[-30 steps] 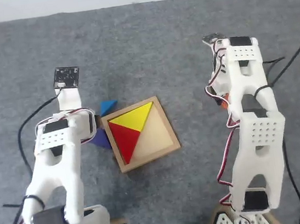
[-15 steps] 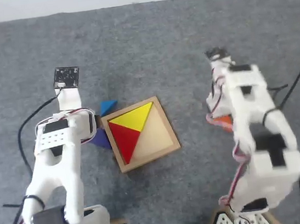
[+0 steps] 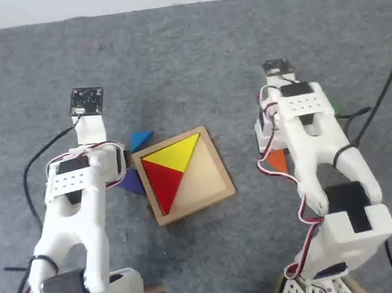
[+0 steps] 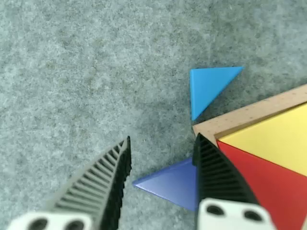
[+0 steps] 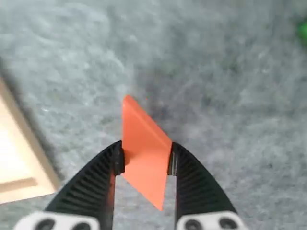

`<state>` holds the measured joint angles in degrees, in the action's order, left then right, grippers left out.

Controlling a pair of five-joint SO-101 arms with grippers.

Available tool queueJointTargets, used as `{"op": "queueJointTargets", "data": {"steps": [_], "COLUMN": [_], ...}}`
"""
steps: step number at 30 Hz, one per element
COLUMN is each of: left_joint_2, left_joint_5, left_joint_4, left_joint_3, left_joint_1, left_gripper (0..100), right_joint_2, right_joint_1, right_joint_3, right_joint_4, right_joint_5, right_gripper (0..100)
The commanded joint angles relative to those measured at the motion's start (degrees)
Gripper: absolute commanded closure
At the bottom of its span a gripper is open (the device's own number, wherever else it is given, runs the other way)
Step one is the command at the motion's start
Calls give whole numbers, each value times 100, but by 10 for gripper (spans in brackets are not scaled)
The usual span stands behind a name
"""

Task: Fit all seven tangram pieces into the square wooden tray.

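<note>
On the counter [image 3: 206, 58], grey and fuzzy like short-pile felt: a square tray [image 3: 190, 211] of pale wood with a raised rim, turned at a slant. Inside it, two large flat triangles, smooth and glossy: yellow triangle [image 3: 175, 153] toward the far corner, red triangle [image 3: 163, 181] edge to edge against it. Rest of the tray floor bare wood.

Just off the tray's far-left corner, a small light-blue triangle [image 4: 208, 85] flat on the felt. Beside the tray's left rim, an indigo triangle [image 4: 170, 184], partly under one ribbed black finger.

Left tool [image 4: 163, 139] low over the felt, jaws part open, gripping nothing.

Right tool [image 5: 145, 146] clamped on an orange parallelogram [image 5: 143, 122], thin and sharp-cornered, pinched across its long edges. In the high view, orange parallelogram to the right of the tray, near but apart. Farther right, a green piece [image 3: 336, 107], mostly hidden by the arm.

Against a second ago: right arm swung in toward the tray, orange parallelogram carried along and closer to the tray. Left arm, tray and the other pieces unmoved.
</note>
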<state>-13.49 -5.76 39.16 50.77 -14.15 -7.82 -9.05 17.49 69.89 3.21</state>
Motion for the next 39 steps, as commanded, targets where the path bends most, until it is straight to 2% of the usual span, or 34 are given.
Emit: {"op": "queueJointTargets", "data": {"steps": [1, 7, 19, 30, 39], "left_joint_2": [-255, -255, -255, -255, -255], "left_joint_5": [26, 26, 26, 26, 26], "left_joint_4": [-123, -123, -123, -114, -114], "left_joint_3": [-13, -13, -13, -13, -13], "left_joint_1": [-26, -26, -26, -18, -26], "left_gripper": [790, 790, 790, 790, 790], "right_joint_2": [40, 31, 22, -1086, -1051], "right_joint_1": [-92, -48, -593, 180, 690], "right_joint_3": [-334, -316, 141, -396, -686], "right_joint_4": [110, -154, -611, -488, -382], "right_joint_5": [97, 211, -35, -229, -229], "right_gripper": [909, 806, 801, 804, 805]}}
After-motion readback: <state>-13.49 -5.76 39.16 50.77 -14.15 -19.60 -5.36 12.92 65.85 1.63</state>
